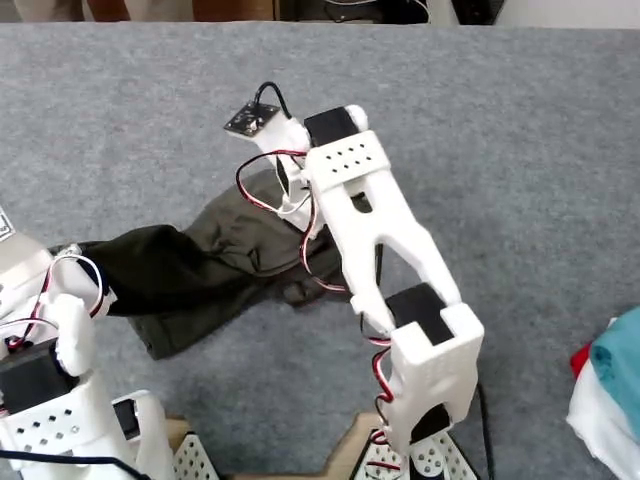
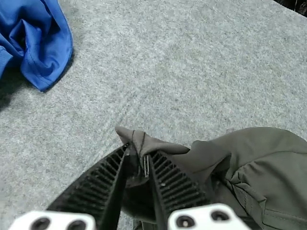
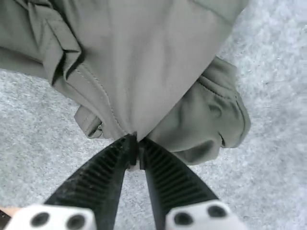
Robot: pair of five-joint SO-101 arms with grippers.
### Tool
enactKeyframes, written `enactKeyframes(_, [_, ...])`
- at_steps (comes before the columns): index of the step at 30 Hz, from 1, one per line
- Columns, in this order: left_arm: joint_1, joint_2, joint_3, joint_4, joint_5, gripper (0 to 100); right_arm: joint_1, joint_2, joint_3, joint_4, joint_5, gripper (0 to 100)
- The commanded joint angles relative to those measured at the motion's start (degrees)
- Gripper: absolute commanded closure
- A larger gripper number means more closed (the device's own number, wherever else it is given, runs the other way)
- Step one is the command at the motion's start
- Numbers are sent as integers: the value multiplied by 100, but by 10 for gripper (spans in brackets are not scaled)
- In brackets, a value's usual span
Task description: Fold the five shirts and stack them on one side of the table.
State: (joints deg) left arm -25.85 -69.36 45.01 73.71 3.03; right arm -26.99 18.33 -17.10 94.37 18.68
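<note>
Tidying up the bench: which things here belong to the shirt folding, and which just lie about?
In the job: green shirt, left gripper, right gripper.
Lying about: blue shirt, clothes heap, grey table cover, cardboard sheet.

The right arm (image 1: 385, 235) is rising from the lower edge of the high view and slanting toward its middle. Its wrist (image 1: 340, 150) is bending downward over the olive shirt (image 1: 200, 265). The right gripper (image 3: 136, 146) is pinching a fold of that cloth, with its ribbed black fingers (image 3: 98, 184) pressing together at the tips. The left arm (image 1: 60, 400) is sitting low at the near left corner of the high view. The left gripper (image 2: 139, 163) is clamping a bunched corner of the same shirt, its fingers (image 2: 96, 187) closing almost fully on the cloth.
</note>
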Motion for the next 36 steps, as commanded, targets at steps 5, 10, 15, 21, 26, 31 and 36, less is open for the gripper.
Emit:
enactKeyframes(5, [-44,-48,-53,-26,-18,981,101,-1525,-259,141,9,994])
enactKeyframes(10, [-9,-48,-79,-343,-9,981,330,-2510,-822,149,-246,994])
enactKeyframes(15, [158,4,-703,-993,-9,981,769,-3495,-1965,158,-273,994])
enactKeyframes(21, [1125,4,-1793,-1073,-9,981,1305,-4075,-3248,158,-255,994])
enactKeyframes(26, [1547,4,-2725,-1073,229,981,1622,-4400,-4347,167,-246,994])
enactKeyframes(31, [1697,4,-3587,-905,211,981,2062,-4734,-5279,114,-193,995])
enactKeyframes(36, [1697,-13,-4527,-246,202,981,3046,-5024,-5560,-387,-35,995])
